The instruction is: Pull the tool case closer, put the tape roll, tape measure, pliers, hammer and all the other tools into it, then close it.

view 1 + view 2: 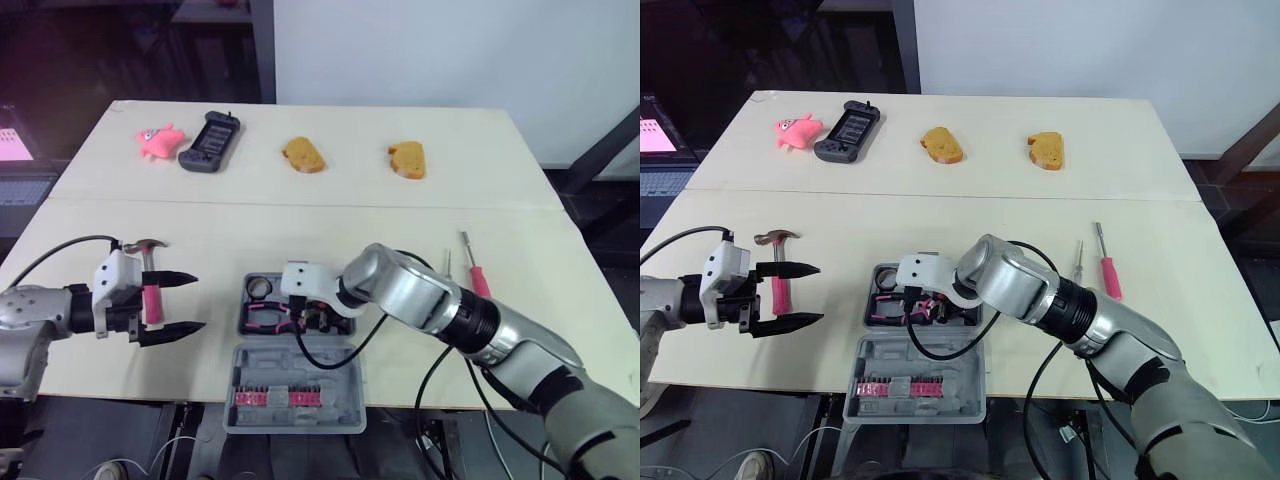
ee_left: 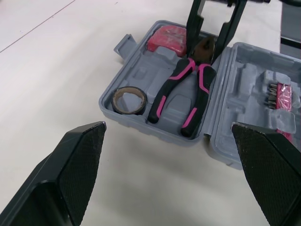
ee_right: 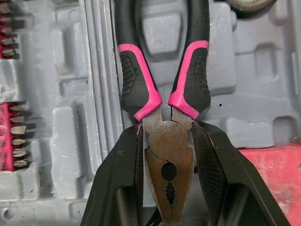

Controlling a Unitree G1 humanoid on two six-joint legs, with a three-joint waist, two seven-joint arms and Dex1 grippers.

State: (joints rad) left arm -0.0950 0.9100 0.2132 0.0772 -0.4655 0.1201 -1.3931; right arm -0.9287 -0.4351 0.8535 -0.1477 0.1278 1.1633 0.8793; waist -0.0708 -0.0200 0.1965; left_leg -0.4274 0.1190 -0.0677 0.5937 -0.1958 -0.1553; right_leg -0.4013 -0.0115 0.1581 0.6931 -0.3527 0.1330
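Light wooden table (image 1: 400, 220) carries the open tool case (image 2: 155, 129) at its near edge. Right gripper (image 3: 167, 128): fingers narrowed onto the metal head of the pliers (image 3: 190, 77), whose pink-and-black handles extend beyond the fingertips into the case base. Tape roll (image 2: 128, 100) and red tape measure (image 2: 168, 38) lie in the same base, beside the pliers. Left gripper (image 1: 198, 302): fingers spread wide, holding nothing, tips pointing toward the case. Hammer (image 1: 152, 298) lies on the table near the finger bases; contact cannot be determined.
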